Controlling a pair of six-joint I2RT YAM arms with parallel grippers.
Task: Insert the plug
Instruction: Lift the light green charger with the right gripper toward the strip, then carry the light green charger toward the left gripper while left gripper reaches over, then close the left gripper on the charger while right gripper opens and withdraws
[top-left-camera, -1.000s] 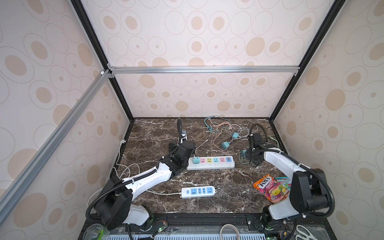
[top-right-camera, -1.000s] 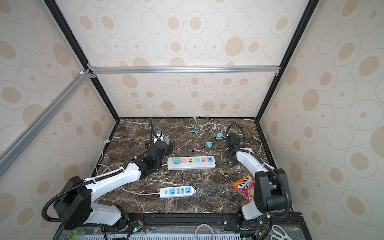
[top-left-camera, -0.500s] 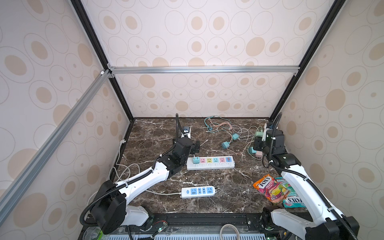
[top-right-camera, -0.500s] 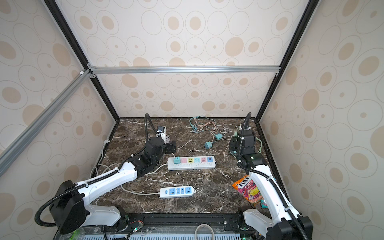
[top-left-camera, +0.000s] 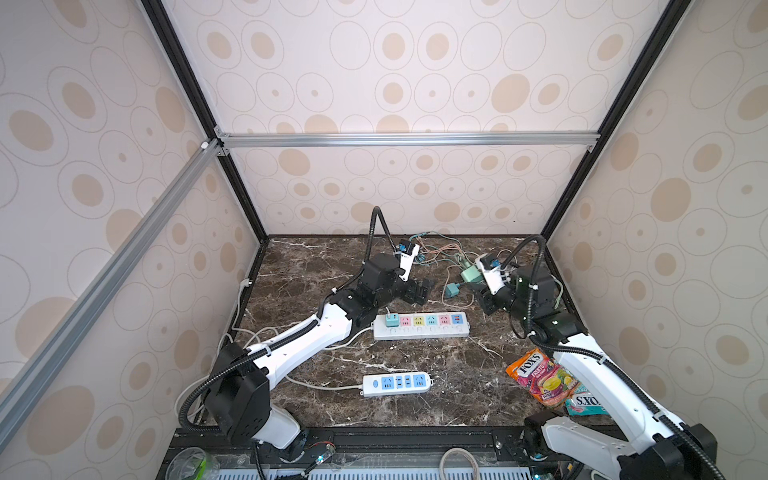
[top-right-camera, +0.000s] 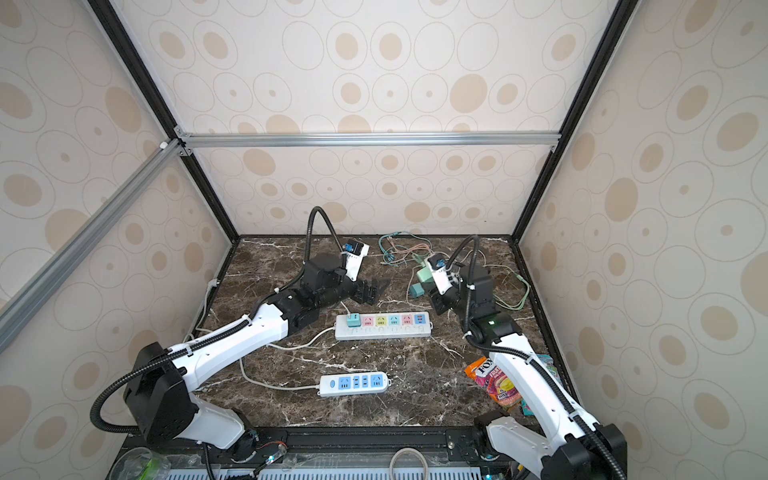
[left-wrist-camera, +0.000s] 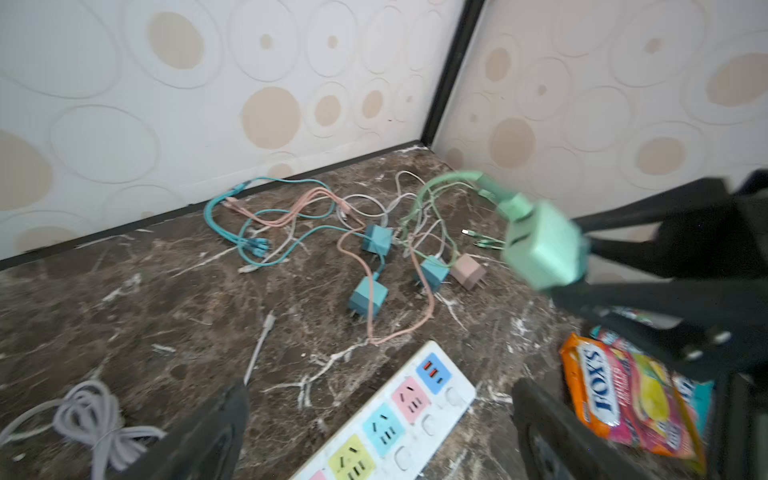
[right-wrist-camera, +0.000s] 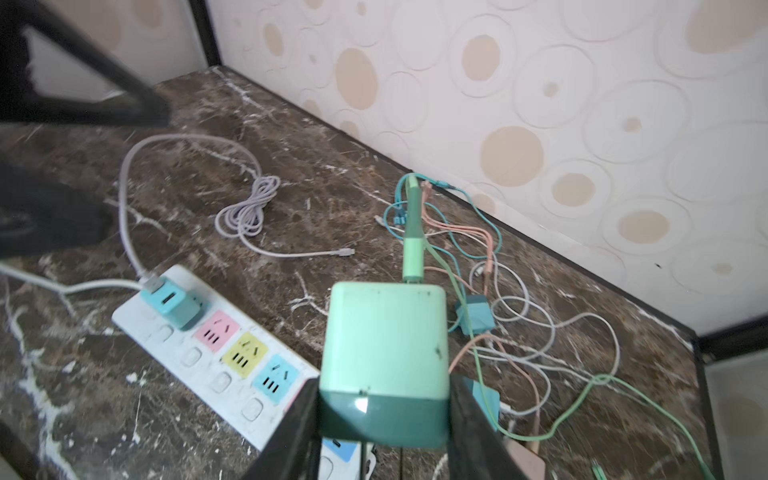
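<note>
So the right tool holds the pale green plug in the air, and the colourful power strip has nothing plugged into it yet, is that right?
Not quite. The right tool does hold the pale green plug in the air, but the colourful power strip is not bare: a teal plug already sits in its end socket, as the right wrist view shows.

The green plug (right-wrist-camera: 384, 345) raised off the tabletop (top-left-camera: 457, 399) by the right gripper (right-wrist-camera: 384, 384); the left gripper (top-left-camera: 420, 291) withdrawn from the strip (top-left-camera: 422, 331).

Dark marble tabletop (top-left-camera: 457, 370), pastel-socket power strip (top-left-camera: 422, 326) mid-table, blue-socket strip (top-left-camera: 397, 383) nearer front, cable tangle (top-left-camera: 434, 249) at back, candy bags (top-left-camera: 540, 380) right
</note>
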